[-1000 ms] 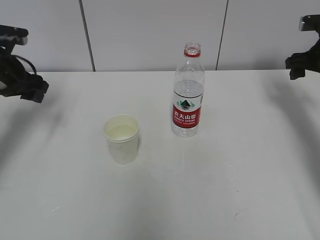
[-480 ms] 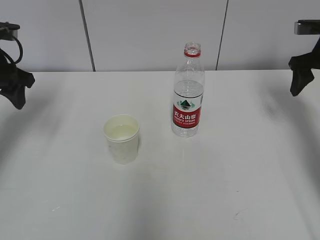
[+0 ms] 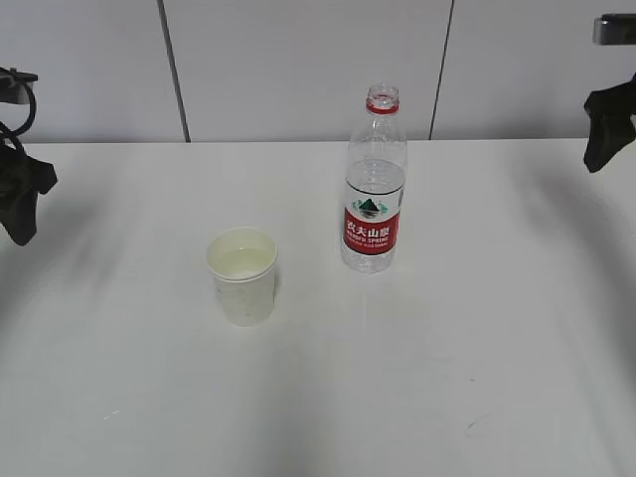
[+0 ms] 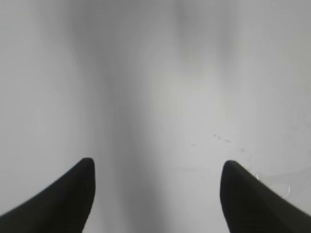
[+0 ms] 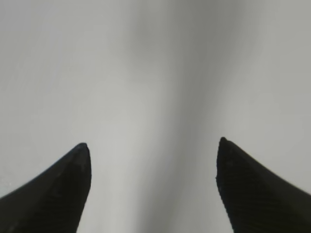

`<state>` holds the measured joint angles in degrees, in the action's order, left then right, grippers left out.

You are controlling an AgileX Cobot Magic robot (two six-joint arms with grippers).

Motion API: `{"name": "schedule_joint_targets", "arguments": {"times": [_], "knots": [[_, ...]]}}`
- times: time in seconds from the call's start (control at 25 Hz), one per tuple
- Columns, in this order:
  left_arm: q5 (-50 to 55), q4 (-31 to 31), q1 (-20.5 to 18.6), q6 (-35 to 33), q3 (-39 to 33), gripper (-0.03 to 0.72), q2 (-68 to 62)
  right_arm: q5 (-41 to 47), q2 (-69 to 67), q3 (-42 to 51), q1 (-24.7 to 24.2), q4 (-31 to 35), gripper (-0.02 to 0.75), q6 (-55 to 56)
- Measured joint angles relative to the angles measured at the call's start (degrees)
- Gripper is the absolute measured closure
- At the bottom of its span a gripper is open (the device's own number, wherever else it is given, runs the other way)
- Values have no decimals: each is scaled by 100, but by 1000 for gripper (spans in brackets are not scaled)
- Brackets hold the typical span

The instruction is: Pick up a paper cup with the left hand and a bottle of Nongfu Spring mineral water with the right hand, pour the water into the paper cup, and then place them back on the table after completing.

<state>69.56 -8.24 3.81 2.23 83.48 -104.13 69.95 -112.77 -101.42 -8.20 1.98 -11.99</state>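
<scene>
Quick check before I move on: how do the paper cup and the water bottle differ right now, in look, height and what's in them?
The paper cup is short, opaque and cream-white; the Nongfu Spring bottle is much taller, clear plastic with a red label. The cup has a wide open mouth; the bottle has a narrow neck, uncapped, with a red ring. The cup stands nearer the camera and to the left of the bottle. Both stand upright on the table, apart, ungripped, each holding some water.

The bottle [image 3: 374,184] has a red label [image 3: 371,231] reading "NONGFU SPRING".

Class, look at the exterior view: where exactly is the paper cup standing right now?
The paper cup stands upright on the white table, left of centre, just left of and nearer the camera than the mineral water bottle, not touching it.
</scene>
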Motion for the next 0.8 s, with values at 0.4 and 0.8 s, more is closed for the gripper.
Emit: {"name": "schedule_joint_targets", "arguments": {"times": [0.4,0.8], "knots": [[8,401,0,-91,-551,199,838,22,1617,1154,0,-138,145,-75],[-41,406,0,-97,-2356,199,2618,32,3361,2962,0,-151,146,-107]]}}
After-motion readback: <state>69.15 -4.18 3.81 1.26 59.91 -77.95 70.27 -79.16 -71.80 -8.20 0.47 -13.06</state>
